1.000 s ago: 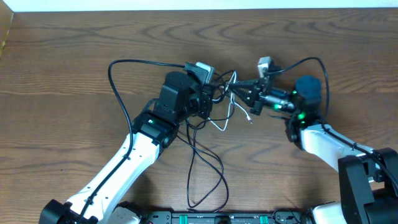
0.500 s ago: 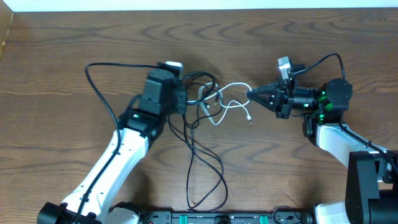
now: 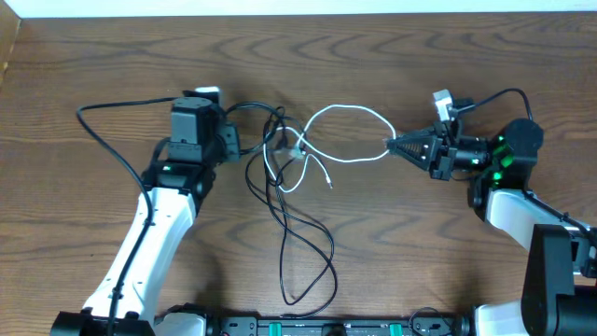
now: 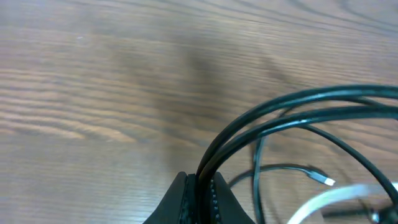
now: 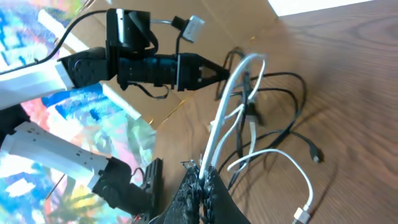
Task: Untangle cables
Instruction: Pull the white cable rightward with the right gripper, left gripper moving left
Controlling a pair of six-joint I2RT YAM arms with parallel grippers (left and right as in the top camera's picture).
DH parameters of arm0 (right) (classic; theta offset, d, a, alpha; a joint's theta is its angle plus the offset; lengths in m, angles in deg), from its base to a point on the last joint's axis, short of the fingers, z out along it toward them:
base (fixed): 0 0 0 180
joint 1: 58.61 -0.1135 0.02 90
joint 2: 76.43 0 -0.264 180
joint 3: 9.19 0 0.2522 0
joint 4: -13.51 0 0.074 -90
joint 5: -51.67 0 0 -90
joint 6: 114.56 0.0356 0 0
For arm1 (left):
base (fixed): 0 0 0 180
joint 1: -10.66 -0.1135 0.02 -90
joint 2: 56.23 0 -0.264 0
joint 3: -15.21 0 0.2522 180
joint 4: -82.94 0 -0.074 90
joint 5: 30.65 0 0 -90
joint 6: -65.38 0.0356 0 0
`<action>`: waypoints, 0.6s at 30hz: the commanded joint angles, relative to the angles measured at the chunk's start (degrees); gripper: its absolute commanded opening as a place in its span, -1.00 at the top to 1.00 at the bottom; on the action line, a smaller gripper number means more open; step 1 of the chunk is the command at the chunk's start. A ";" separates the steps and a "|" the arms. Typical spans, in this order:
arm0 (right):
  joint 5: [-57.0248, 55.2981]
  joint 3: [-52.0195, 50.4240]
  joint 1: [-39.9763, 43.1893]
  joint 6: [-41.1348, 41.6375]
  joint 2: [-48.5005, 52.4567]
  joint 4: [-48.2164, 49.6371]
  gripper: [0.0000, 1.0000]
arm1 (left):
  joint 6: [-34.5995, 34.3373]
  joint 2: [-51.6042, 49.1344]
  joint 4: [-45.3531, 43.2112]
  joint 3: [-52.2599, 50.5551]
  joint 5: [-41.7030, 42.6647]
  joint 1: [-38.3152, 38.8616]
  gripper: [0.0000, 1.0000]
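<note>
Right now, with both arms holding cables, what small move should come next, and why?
Probably draw the right fingers slightly rightward: they pinch the white cable, which curves loosely and tangles with the black cables pinched by the left fingers.

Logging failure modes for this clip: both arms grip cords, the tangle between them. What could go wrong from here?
1. The thin white cable in the right gripper runs into the snarl of thin black cables; pulling harder may cinch it tight.
2. The left gripper pinches several black strands in its jaws, so the whole bundle may drag along or slip out.
</note>
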 commanded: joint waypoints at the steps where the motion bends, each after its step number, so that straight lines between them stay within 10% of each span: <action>1: 0.33 -1.11 1.64 -0.37 0.02 0.00 0.98 | -0.13 0.87 0.70 0.24 -1.09 -2.25 0.85; 18: 0.17 -2.25 3.56 -0.61 0.02 0.00 0.98 | -2.91 0.87 4.33 0.24 -1.07 -16.76 0.85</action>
